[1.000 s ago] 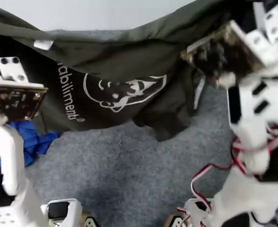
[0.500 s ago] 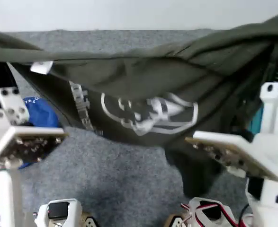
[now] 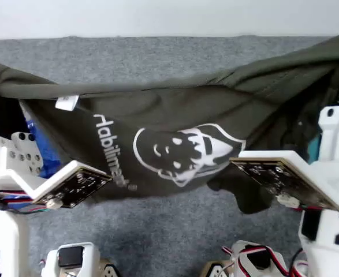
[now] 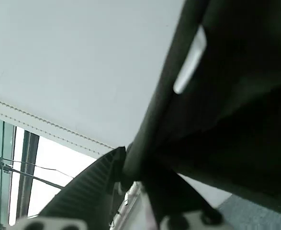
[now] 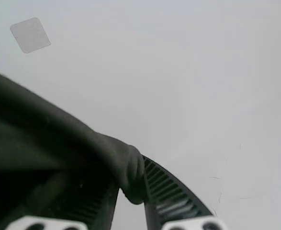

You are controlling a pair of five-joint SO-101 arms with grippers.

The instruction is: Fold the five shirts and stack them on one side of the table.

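1. The grey table (image 3: 157, 236) runs across the whole high view.
2. A dark olive shirt (image 3: 157, 109) hangs spread between the two arms. Its upper edge is drawn into a line from one side of the table to the other, and its body droops below that line with the white print (image 3: 183, 153) facing up.
3. The right gripper (image 5: 130, 196) is pressed together on a bunched fold at one end of the olive shirt's upper edge, with the cloth wedged between its ribbed fingers.
4. The left gripper (image 4: 133, 172) pinches the opposite end of that same edge, which stretches taut away from it.
5. A blue shirt (image 3: 42, 144) lies crumpled on the table by the left arm, partly under the olive one.
6. A white label (image 3: 67, 103) is sewn at the held edge, near the left gripper.
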